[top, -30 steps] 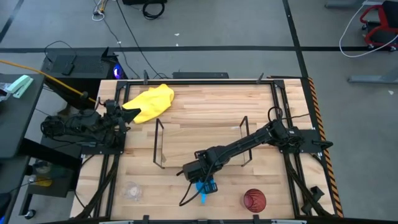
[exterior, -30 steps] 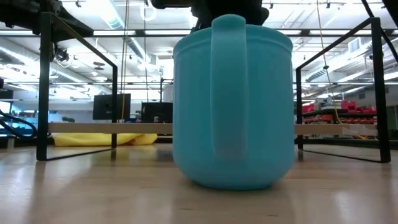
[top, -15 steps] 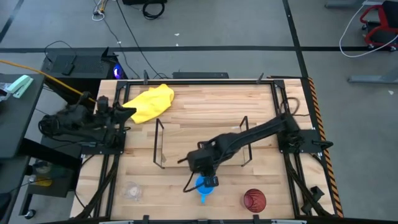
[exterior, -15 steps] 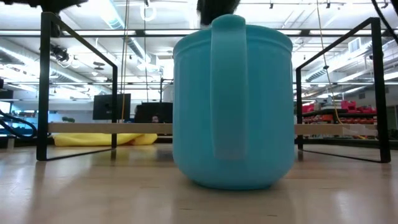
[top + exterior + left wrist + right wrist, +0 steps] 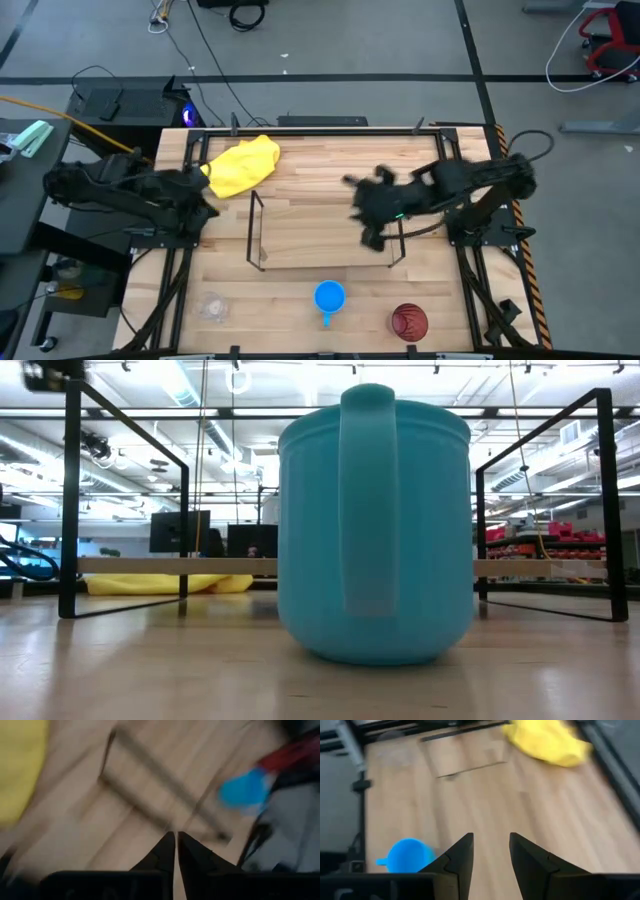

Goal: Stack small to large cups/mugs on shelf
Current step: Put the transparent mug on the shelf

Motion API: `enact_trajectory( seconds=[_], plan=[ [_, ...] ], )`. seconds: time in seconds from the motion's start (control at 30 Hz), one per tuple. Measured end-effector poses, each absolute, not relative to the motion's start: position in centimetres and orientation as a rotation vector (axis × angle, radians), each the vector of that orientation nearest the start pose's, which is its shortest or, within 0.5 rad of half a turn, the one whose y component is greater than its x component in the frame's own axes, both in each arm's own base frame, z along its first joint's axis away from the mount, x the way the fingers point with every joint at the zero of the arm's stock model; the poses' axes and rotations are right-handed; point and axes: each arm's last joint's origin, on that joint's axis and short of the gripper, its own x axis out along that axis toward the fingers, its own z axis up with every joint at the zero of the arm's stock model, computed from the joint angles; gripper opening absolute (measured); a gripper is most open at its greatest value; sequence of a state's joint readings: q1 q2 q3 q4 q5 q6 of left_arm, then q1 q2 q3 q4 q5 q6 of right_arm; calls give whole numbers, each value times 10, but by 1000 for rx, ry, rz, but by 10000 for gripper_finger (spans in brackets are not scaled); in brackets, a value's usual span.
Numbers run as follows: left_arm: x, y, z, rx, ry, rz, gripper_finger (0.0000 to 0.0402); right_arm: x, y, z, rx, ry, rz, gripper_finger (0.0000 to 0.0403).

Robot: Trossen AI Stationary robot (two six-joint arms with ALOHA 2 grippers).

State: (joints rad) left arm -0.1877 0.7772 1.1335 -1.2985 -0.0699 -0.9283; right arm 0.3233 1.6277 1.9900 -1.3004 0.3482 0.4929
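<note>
The bright blue mug (image 5: 329, 297) stands upright on its base on the table near the front edge, its handle toward the near edge; it fills the low view (image 5: 375, 525). The dark red cup (image 5: 408, 321) stands to its right and the clear cup (image 5: 212, 307) at the front left. The black wire shelf (image 5: 255, 230) stands at mid-table with nothing on it. My right gripper (image 5: 362, 210) is open and empty above the shelf's right end (image 5: 490, 850). My left gripper (image 5: 207, 200) is shut and empty (image 5: 176, 845) at the table's left edge.
A yellow cloth (image 5: 243, 165) lies at the far left of the table, behind the shelf. Black metal rails (image 5: 445, 165) run along the table's edges. Bare wood lies between the shelf and the three cups.
My right gripper has drawn away from the blue mug, going up and toward the table's far right, to above the shelf's right end. The mug stays upright where it was. My left arm has shifted a little at the table's left edge.
</note>
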Motion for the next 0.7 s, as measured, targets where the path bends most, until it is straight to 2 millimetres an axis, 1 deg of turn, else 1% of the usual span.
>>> enact_trajectory(
  seconds=[0.07,0.13,0.2,0.27,0.33,0.47,0.6,0.7],
  plan=[
    [96,-20,362,-754,1052,375,21,269,81,441,190,856,-280,133],
    [96,-25,373,-773,1139,404,18,254,78,447,224,858,-307,133],
    [99,-33,381,-809,1158,377,16,242,79,451,227,853,-326,133],
    [98,-41,383,-851,1188,341,16,233,80,453,213,848,-354,132],
    [96,-49,381,-898,1251,353,17,225,83,454,200,845,-379,132],
    [90,-67,368,-925,1356,379,20,215,90,453,158,836,-423,132],
    [87,-84,354,-925,1430,463,20,213,97,451,136,822,-427,132],
    [87,-98,342,-903,1455,534,22,213,101,445,146,834,-437,132]
  ],
)
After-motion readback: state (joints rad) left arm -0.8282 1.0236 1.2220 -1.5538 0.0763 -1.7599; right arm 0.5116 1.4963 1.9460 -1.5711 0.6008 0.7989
